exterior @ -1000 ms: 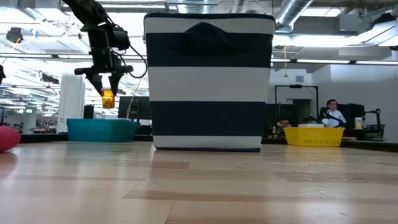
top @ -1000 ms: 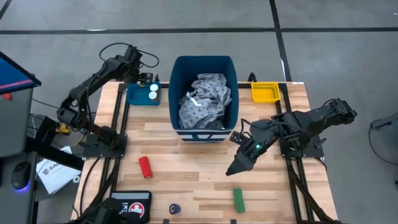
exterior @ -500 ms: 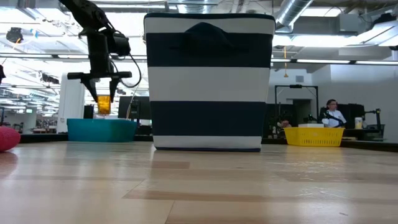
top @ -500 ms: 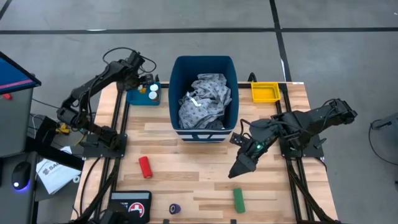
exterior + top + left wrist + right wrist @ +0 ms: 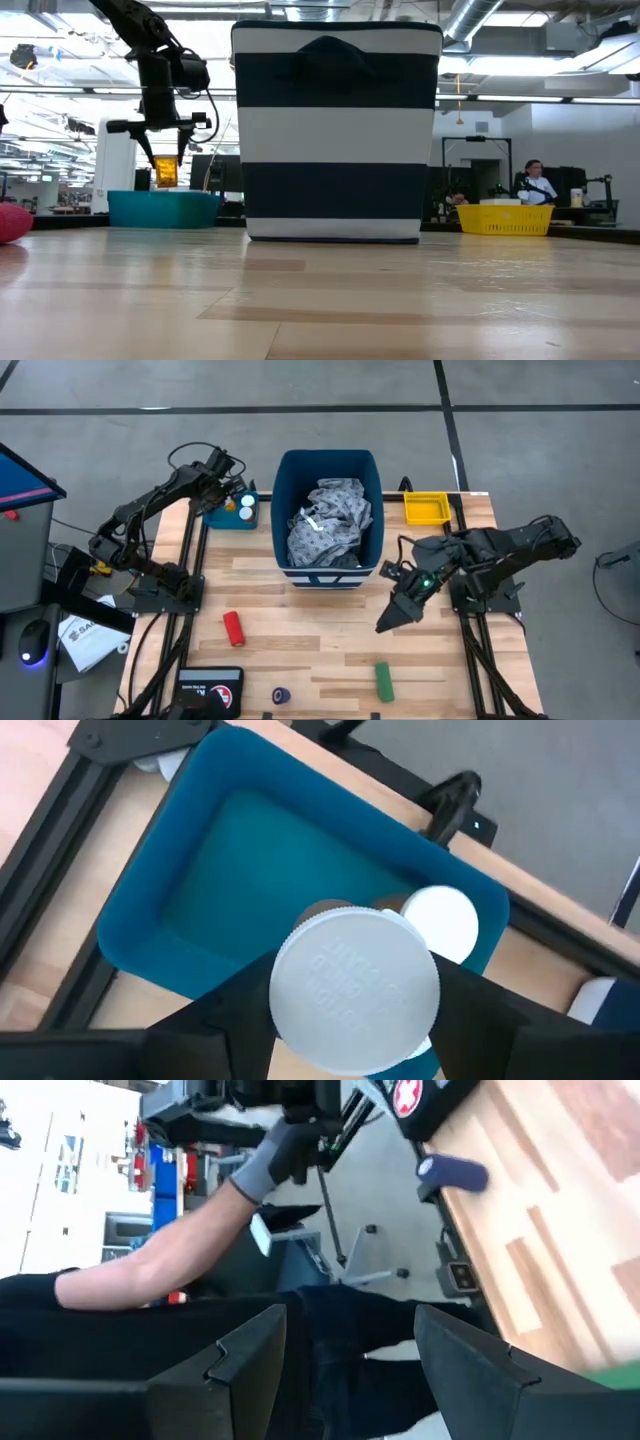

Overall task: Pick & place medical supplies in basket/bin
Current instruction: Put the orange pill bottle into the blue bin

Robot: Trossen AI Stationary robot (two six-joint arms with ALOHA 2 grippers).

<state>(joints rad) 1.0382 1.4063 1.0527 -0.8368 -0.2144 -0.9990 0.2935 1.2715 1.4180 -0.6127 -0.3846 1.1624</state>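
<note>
Wooden counter (image 5: 330,615) carries it all; you have the blue bin (image 5: 330,465) at the back middle with the grey gown (image 5: 328,520) already inside.

Left gripper (image 5: 162,170) has come over the teal tray (image 5: 222,515) in the last second, and in the low view it has dropped closer to the rim. Its fingers are clamped on an orange bottle (image 5: 166,172), white cap (image 5: 355,990) facing the wrist camera. Two white-capped bottles (image 5: 246,514) already sit in the tray, just beside the drop spot. So the release looks close; let go clear of those bottles.

Right gripper (image 5: 390,622) has pulled back a little toward the bin's front right corner and hangs over bare counter, fingers apart, nothing held.

Yellow tray (image 5: 426,509) holds nothing.

Left to do, all near the front: red cylinder (image 5: 233,627), green cylinder (image 5: 383,680), blue roll (image 5: 282,696). Green is nearest your right arm.
</note>
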